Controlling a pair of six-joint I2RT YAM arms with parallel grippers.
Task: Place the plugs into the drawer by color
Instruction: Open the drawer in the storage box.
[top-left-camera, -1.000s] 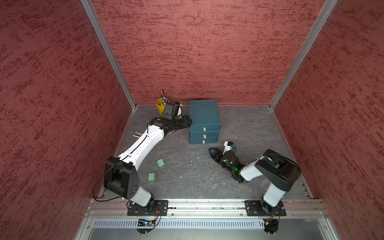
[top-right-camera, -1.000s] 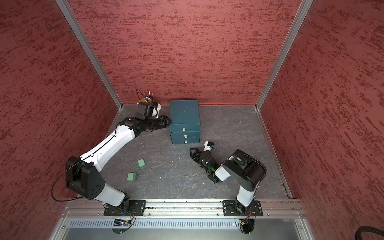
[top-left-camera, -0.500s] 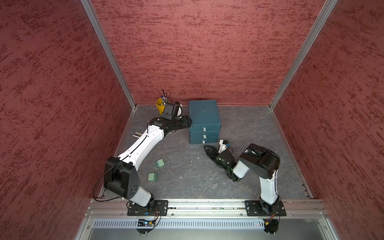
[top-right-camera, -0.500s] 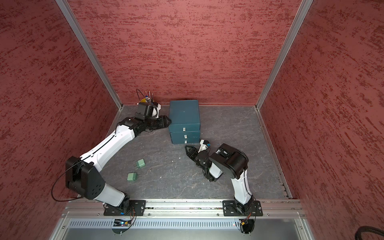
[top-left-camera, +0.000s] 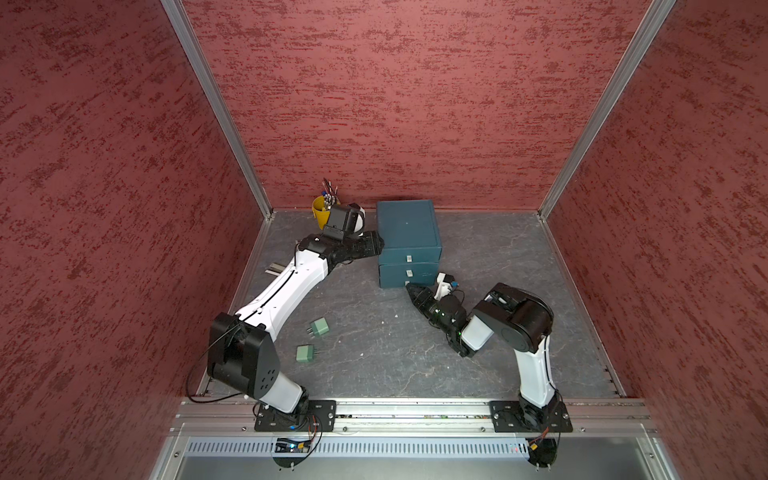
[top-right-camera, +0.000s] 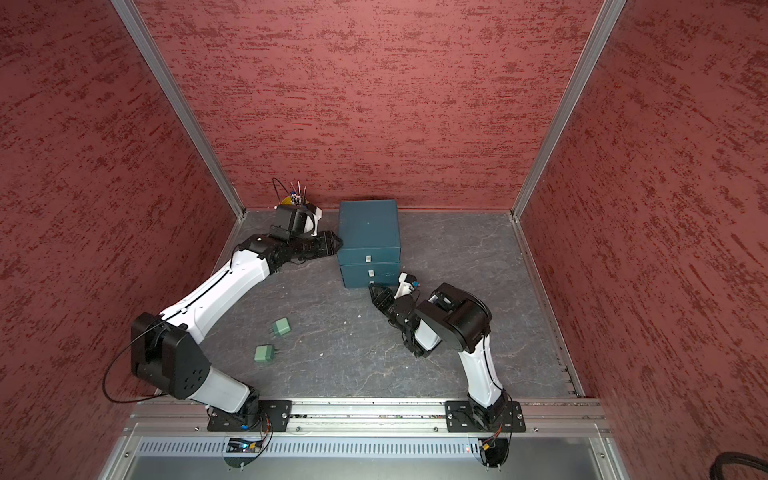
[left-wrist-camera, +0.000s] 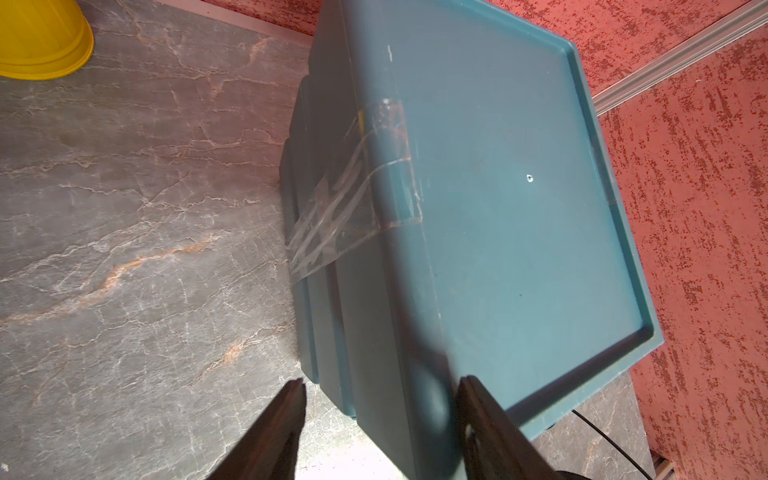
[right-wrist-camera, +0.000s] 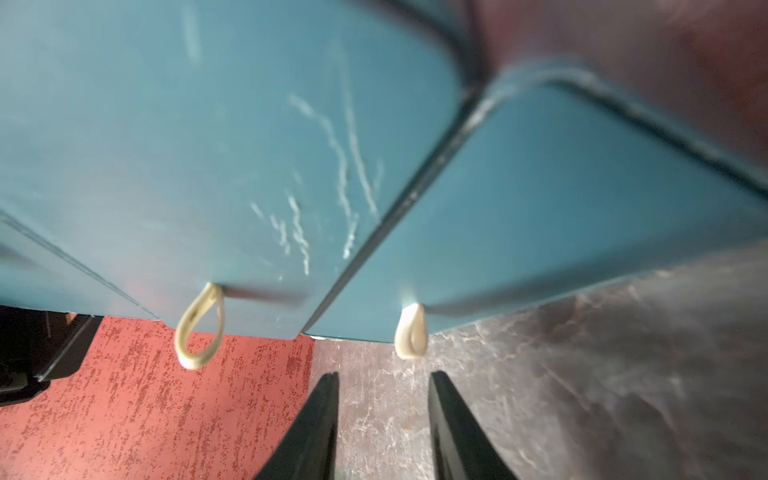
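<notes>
L gripper (left-wrist-camera: 382, 380) part-open astride drawer box (top-left-camera: 409, 226) corner; can't tell if clamped. R gripper (right-wrist-camera: 382, 376) part-open, empty, just short of pull loop (right-wrist-camera: 410, 332). 2 green plugs (top-left-camera: 319, 327) loose on floor (top-left-camera: 374, 365).

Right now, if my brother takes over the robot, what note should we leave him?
Left hand: open, astride the drawer box's top corner.
Right hand: open, empty, just short of the lowest drawer's loop.
Two green plugs lie loose on the floor; no others in view.
Done: nothing I can see; all drawers look shut.
Left: open a drawer, put both green plugs in.
</notes>
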